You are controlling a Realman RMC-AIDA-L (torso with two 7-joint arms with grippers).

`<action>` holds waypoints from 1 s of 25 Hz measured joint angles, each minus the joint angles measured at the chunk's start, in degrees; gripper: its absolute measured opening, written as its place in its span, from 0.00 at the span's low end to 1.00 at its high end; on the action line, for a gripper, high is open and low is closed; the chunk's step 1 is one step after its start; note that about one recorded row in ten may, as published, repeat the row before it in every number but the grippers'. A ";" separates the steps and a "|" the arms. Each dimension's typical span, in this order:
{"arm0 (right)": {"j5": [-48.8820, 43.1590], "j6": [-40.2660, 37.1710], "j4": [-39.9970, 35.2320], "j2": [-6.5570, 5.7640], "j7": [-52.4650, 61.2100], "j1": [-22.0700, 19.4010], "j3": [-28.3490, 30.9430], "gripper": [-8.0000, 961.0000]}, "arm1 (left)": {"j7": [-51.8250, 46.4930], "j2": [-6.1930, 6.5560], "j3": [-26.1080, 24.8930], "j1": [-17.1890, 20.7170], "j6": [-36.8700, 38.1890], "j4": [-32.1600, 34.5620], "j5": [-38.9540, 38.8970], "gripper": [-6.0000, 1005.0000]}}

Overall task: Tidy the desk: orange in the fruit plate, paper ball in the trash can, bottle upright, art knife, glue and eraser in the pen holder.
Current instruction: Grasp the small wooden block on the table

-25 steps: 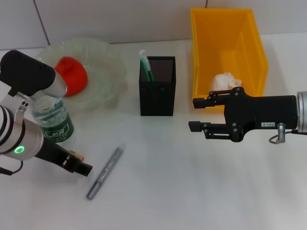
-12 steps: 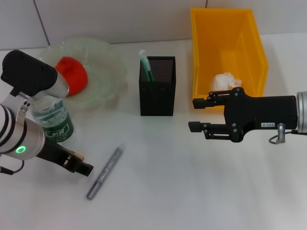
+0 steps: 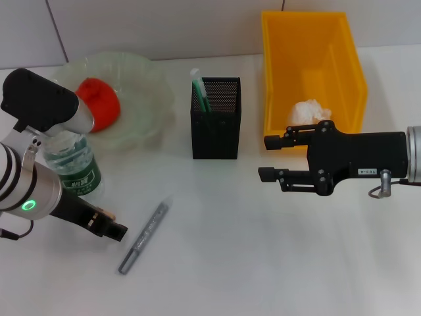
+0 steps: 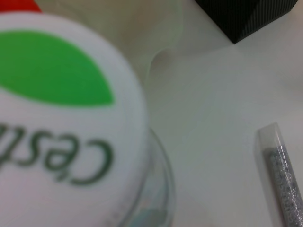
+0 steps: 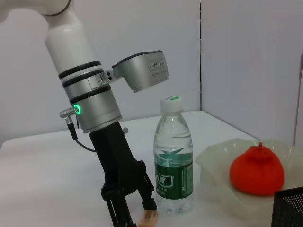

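We see the grey art knife (image 3: 145,236) lying diagonal near the surface's front-left corner, just beside the left gripper (image 3: 105,224), its jaws pinching a small tan block. The right gripper (image 3: 268,157) idles mid-surface, jaws partly open.

The work surface is a white table (image 3: 263,263), smooth and matte, and it fills most of the head view. Behind it stands a light grey wall (image 3: 164,26) made of panels, with thin dark seams between them. In the right wrist view the same wall (image 5: 246,56) shows one vertical seam. The light is soft and even, giving only weak shadows on the table
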 joint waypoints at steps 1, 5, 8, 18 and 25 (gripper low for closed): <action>0.00 -0.02 0.00 0.00 0.00 0.00 0.00 0.60 | 0.04 0.00 0.00 0.00 0.04 0.00 0.00 0.84; 0.00 -0.14 0.00 0.00 0.06 0.00 0.00 0.60 | 0.24 0.00 0.09 -0.17 0.22 0.00 0.00 0.84; 0.00 -0.25 0.00 0.05 0.10 0.00 0.00 0.60 | 0.21 0.00 0.11 -0.33 0.25 -0.01 0.00 0.79; 0.00 -0.38 -0.11 0.09 0.14 0.00 0.00 0.60 | -0.08 -0.11 0.13 -0.55 0.43 -0.07 1.09 0.53; 0.00 -0.48 -0.18 0.09 0.18 0.00 0.00 0.60 | -0.53 -0.17 0.15 -0.62 0.59 -0.08 1.24 0.43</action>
